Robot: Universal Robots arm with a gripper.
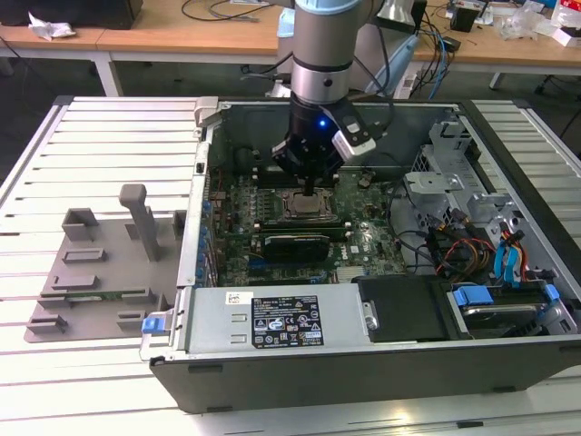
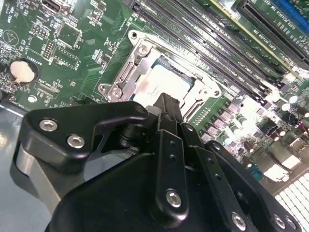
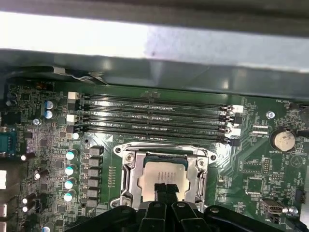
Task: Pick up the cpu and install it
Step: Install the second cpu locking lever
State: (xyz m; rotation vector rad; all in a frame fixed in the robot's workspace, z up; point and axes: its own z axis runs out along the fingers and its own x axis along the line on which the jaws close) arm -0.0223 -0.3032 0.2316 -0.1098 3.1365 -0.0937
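The cpu [image 3: 158,174] is a pale silver square lying flat inside the metal-framed socket [image 3: 126,169] on the green motherboard. It shows in the second wrist view as cpu [image 2: 161,83] and in the exterior view as cpu [image 1: 307,207]. My gripper [image 3: 166,190] hangs straight over it inside the open computer case [image 1: 209,163]. Its two black fingers are pressed together into one narrow tip at the cpu's top face. The gripper [image 2: 167,103] covers the cpu's near edge. From the exterior view the gripper [image 1: 310,189] stands just above the socket.
Several black memory slots [image 3: 154,118] run beside the socket, and a coin battery [image 3: 282,140] lies further along the board. A dark card [image 1: 295,243], the power supply [image 1: 290,318] and loose cables [image 1: 472,245] crowd the case. A grey fixture plate [image 1: 100,272] lies on the exterior view's left.
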